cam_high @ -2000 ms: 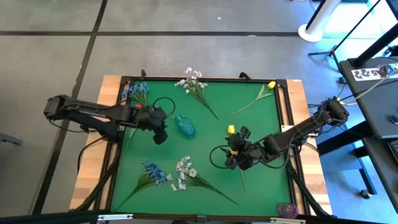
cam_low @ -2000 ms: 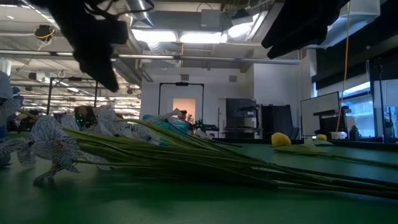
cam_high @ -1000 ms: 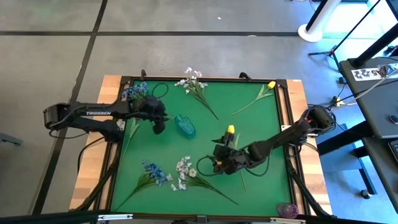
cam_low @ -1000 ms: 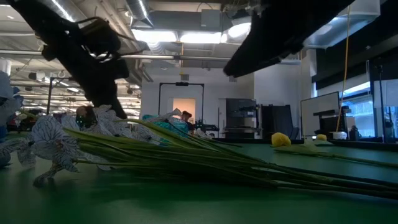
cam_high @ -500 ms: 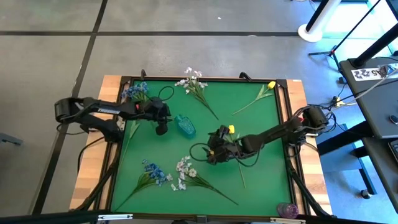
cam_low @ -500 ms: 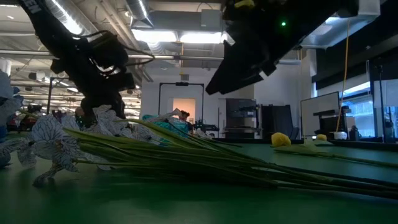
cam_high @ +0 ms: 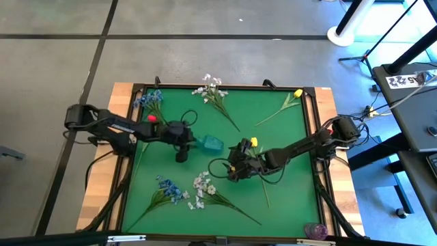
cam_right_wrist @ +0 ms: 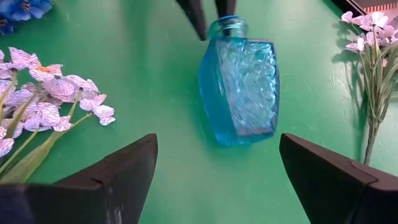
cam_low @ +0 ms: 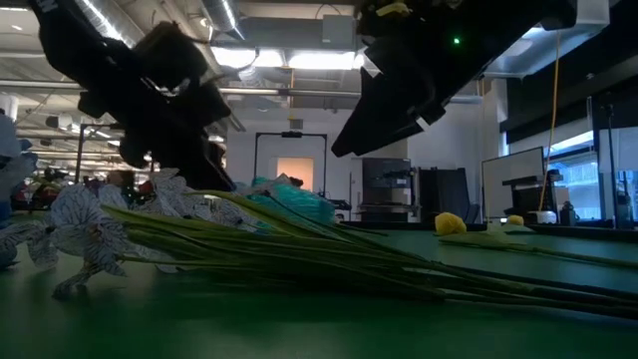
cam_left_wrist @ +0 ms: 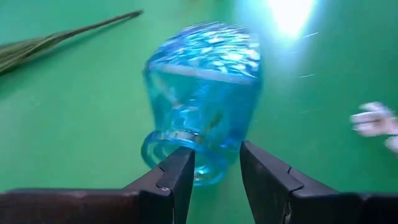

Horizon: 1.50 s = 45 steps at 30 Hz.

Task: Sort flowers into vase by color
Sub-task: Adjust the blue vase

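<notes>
The blue glass vase [cam_high: 212, 142] lies on its side mid-table, its mouth toward the table's left and its base toward the right. My left gripper [cam_high: 187, 141] is at its mouth, part open. My right gripper [cam_high: 232, 162] stands open just right of and nearer than the vase, its fingers [cam_right_wrist: 106, 174] apart before the vase's base [cam_right_wrist: 245, 127] without touching it. A yellow tulip [cam_high: 253, 142] lies by the right arm. White sprays [cam_high: 203, 186] and blue sprays [cam_high: 169, 188] lie near the front. My left gripper is at the vase's mouth rim [cam_left_wrist: 205, 171] but does not hold it. One finger [cam_left_wrist: 177, 171] seems to sit in the mouth and the other [cam_left_wrist: 261, 174] outside the neck. The fingers come from the table's left, slanting down, along the vase. The vase's body [cam_right_wrist: 239, 87] rests on the mat.
More flowers lie along the far edge: a blue spray [cam_high: 149, 101], a white spray [cam_high: 213, 91] and a yellow tulip [cam_high: 295, 94]. A raised wooden rim [cam_high: 321, 137] frames the green mat. A small purple thing [cam_high: 315, 230] sits at the near right corner.
My left gripper has swung toward the table's right and near edge, sinking to the vase's mouth. The vase has turned a little, its mouth now pointing left, and slid a little to the right. My right gripper moved toward the vase, then kept still.
</notes>
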{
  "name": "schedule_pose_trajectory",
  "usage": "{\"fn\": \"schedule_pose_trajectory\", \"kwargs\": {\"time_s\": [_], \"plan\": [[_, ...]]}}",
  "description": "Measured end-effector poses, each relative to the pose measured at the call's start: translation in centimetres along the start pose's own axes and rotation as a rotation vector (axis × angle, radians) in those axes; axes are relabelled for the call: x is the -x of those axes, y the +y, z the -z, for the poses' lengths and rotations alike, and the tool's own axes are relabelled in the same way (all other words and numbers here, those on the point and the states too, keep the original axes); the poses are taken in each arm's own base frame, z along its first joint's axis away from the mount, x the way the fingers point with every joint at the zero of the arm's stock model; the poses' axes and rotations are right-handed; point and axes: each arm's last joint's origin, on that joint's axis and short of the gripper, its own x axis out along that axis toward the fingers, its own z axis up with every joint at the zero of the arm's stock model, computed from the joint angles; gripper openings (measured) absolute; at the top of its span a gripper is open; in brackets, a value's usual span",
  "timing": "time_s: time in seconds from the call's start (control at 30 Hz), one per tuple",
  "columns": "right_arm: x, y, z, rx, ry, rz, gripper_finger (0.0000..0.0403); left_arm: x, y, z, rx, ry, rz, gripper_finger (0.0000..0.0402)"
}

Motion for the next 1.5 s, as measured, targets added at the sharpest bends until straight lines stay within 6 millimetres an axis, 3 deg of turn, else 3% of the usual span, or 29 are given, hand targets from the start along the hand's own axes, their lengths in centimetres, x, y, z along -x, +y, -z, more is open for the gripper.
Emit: {"fn": "schedule_pose_trajectory", "kwargs": {"time_s": [0.2, 0.53, 0.73, 0.97, 1.2, 1.33, 1.5], "plan": [[0.0, 0.1, 0.0, 0.037, 0.009, -0.028, 0.0337, 0.1, -1.5, -0.5, -0.035, 0.032, -0.062, 0.0125], [0.0, 0.1, 0.0, 0.066, 0.013, -0.033, 0.0337, 1.8, -1.3, -1.0, -0.034, 0.223, -0.144, 0.0125], [0.0, 0.1, 0.0, 0.066, 0.013, -0.034, 0.0337, 2.0, 0.1, 0.0, -0.046, 0.316, -0.258, 0.0125], [0.0, 0.1, 0.1, 0.070, 0.017, -0.039, 0.0337, 1.6, 2.1, 0.9, 0.003, 0.307, -0.256, 0.0125], [0.0, 0.1, 0.1, 0.069, 0.020, -0.040, 0.0337, -0.1, 2.3, 1.7, -0.022, 0.308, -0.233, 0.0123], [0.0, 0.1, 0.1, 0.068, 0.027, -0.038, 0.0337, -1.0, 2.3, 1.9, -0.016, 0.303, -0.242, 0.0095], [0.0, 0.0, 0.1, 0.066, 0.026, -0.036, 0.0337, -1.5, 2.1, 1.8, -0.003, 0.272, -0.245, 0.0019]]}}
